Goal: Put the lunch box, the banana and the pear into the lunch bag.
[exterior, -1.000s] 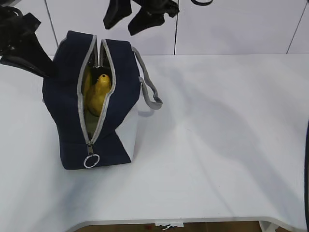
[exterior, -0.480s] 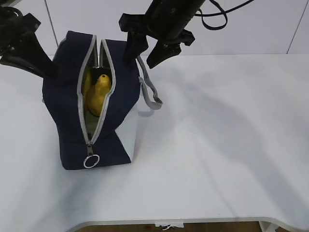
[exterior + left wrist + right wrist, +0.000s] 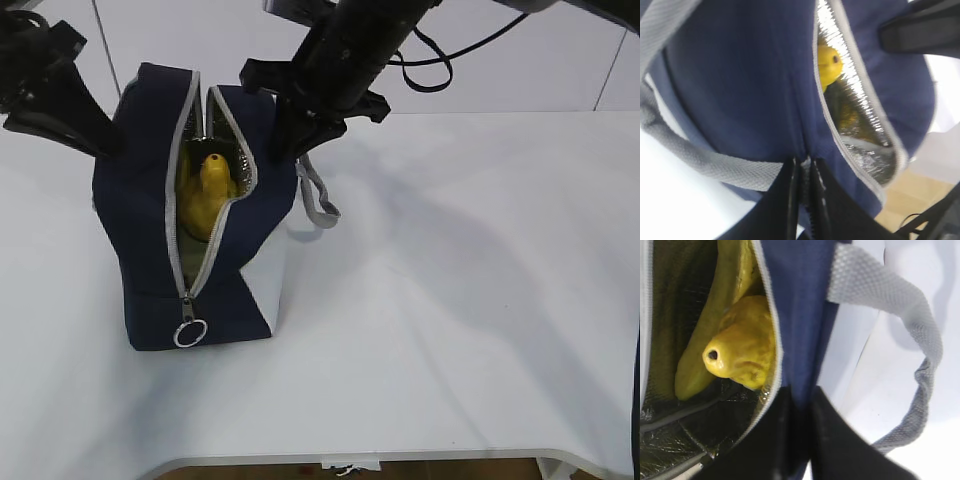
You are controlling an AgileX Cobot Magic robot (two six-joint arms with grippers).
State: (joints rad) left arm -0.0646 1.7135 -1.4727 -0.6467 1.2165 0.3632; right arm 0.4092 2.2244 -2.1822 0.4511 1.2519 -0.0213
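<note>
- Stood on the white bench (image 3: 450, 300), toward its left side and about midway between the back edge and the front: lunch bag (image 3: 135, 220), navy with a white lower panel, grey zip parted wide, ring pull (image 3: 189, 333) hanging at the front end.
- Shown in the high view and the wrist views: silver foil lining (image 3: 862, 105) inside the mouth.
- Right claw (image 3: 799, 425) pinched on the bag's right-hand navy wall beside the zip edge, both fingers outside the mouth; grey webbing handle (image 3: 910, 330) looped just beside it.
- Left claw (image 3: 802, 192) pressed together on the bag's fabric at the left-hand wall, away from the zip.
- Banana (image 3: 715, 315) lay inside against the lining, seen plainly only from the right wrist.
- Pear (image 3: 208, 190) sat upright inside, yellow and blotchy, dark tip up, touching the banana and just inside the right claw.
- Lunch box: could not be made out.
</note>
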